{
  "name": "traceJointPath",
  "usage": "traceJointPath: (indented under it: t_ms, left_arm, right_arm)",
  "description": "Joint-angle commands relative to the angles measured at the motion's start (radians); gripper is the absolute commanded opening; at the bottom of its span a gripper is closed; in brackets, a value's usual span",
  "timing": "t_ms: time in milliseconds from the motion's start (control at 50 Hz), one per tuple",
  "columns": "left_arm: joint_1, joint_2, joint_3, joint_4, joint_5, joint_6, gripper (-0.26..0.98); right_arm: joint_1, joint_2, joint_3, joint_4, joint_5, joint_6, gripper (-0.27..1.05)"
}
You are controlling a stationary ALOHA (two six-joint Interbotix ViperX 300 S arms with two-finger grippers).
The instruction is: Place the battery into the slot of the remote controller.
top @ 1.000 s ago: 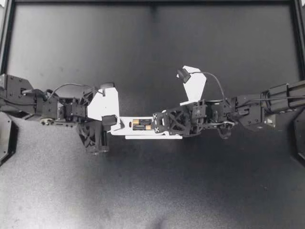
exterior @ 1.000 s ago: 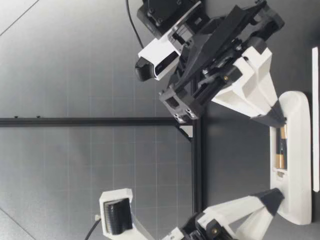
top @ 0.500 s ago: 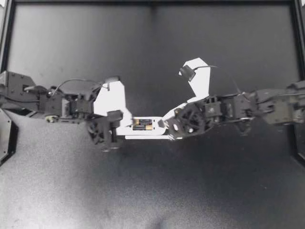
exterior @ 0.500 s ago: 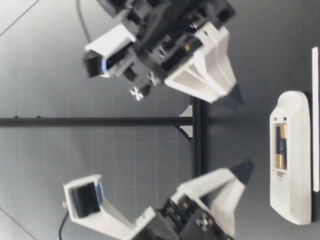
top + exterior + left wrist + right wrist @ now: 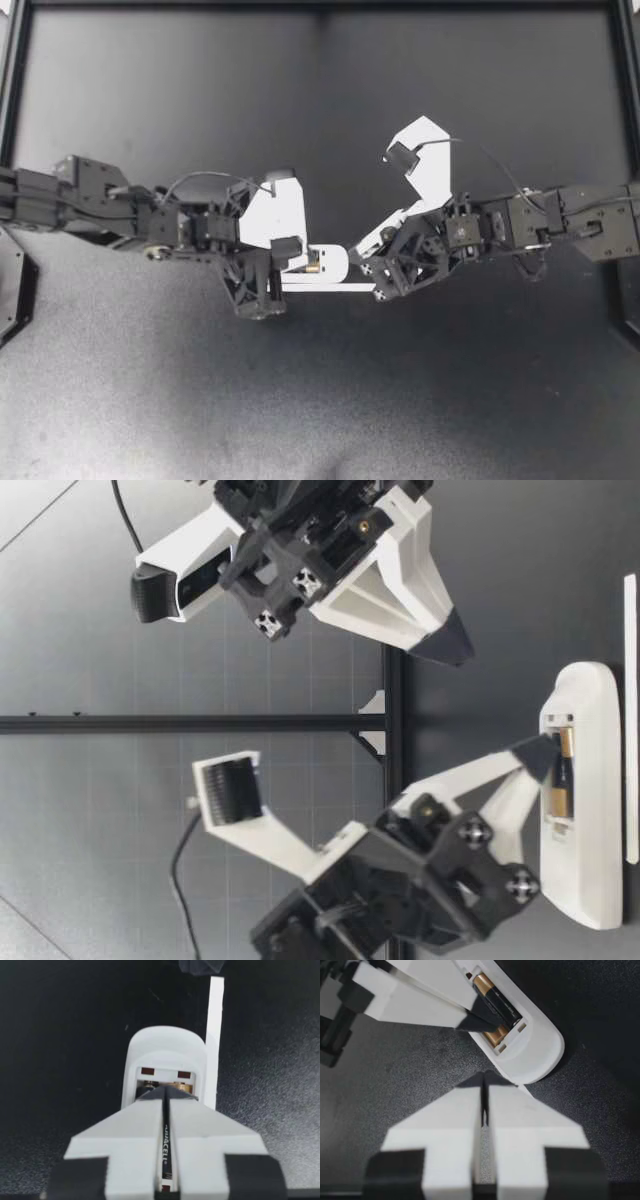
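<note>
The white remote (image 5: 334, 266) lies face down at mid-table with its battery slot open. My left gripper (image 5: 298, 262) is shut, and its tips press down on the batteries (image 5: 180, 1088) in the slot. In the low view the left gripper (image 5: 541, 759) touches the gold-and-black battery (image 5: 563, 776). My right gripper (image 5: 353, 262) is shut and holds nothing. It hangs above the remote's rounded end (image 5: 539, 1049), clear of it, as the low view shows (image 5: 462, 651). The left fingers (image 5: 415, 997) cover part of the slot.
A thin white piece lies flat alongside the remote (image 5: 590, 810), also seen as a strip (image 5: 630, 720) on the dark mat. A black frame rail (image 5: 320, 5) bounds the table at the back.
Both grippers lifted off the remote; then my left arm reached in and lowered its shut tips onto the batteries. My right gripper stayed raised over the remote's end.
</note>
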Motion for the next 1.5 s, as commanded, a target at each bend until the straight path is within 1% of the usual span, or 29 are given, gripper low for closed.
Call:
traceJointPath:
  t_ms: [0, 140, 240, 380, 460, 580, 700, 780, 860, 980, 1060, 1200, 1480]
  left_arm:
    - [-0.012, 0.008, -0.014, 0.0, -0.003, -0.002, -0.17]
    - [-0.017, 0.023, -0.009, -0.012, 0.008, -0.002, -0.17]
    - [-0.017, -0.021, -0.006, -0.014, 0.012, 0.0, -0.17]
    - [-0.017, -0.107, 0.017, -0.012, 0.005, -0.002, -0.17]
    - [-0.017, -0.16, 0.032, -0.012, -0.006, -0.002, -0.17]
    - [-0.017, -0.241, 0.055, -0.012, -0.025, -0.002, -0.17]
    - [-0.017, -0.293, 0.074, -0.012, -0.035, 0.003, -0.17]
    - [-0.017, -0.327, 0.081, -0.012, -0.04, 0.005, -0.17]
    - [-0.017, -0.357, 0.086, -0.012, -0.041, 0.011, -0.17]
    - [-0.017, -0.397, 0.098, -0.012, -0.041, 0.012, -0.17]
    - [-0.017, -0.417, 0.106, -0.012, -0.043, 0.012, -0.17]
    - [-0.017, -0.437, 0.129, -0.012, -0.061, 0.014, -0.17]
    - [-0.017, -0.442, 0.153, -0.011, -0.081, 0.015, -0.17]
  right_arm:
    - [-0.005, -0.028, -0.008, -0.003, -0.003, -0.005, -0.13]
    - [-0.011, -0.029, -0.009, -0.005, -0.005, -0.005, -0.13]
    - [-0.012, -0.029, -0.017, -0.026, -0.008, -0.008, -0.13]
    - [-0.012, -0.043, -0.029, -0.11, -0.008, -0.009, -0.13]
    - [-0.011, -0.057, -0.038, -0.176, -0.008, -0.011, -0.13]
    - [-0.011, -0.091, -0.043, -0.319, -0.005, -0.012, -0.13]
    - [-0.011, -0.121, -0.043, -0.433, 0.0, -0.012, -0.13]
    - [-0.011, -0.143, -0.041, -0.534, 0.006, -0.012, -0.13]
    - [-0.011, -0.156, -0.04, -0.612, 0.009, -0.012, -0.13]
    - [-0.011, -0.169, -0.035, -0.687, 0.015, -0.012, -0.13]
    - [-0.011, -0.17, -0.035, -0.706, 0.017, -0.012, -0.13]
    - [-0.011, -0.17, -0.029, -0.707, 0.018, -0.012, -0.13]
    - [-0.011, -0.167, -0.023, -0.707, 0.017, -0.009, -0.13]
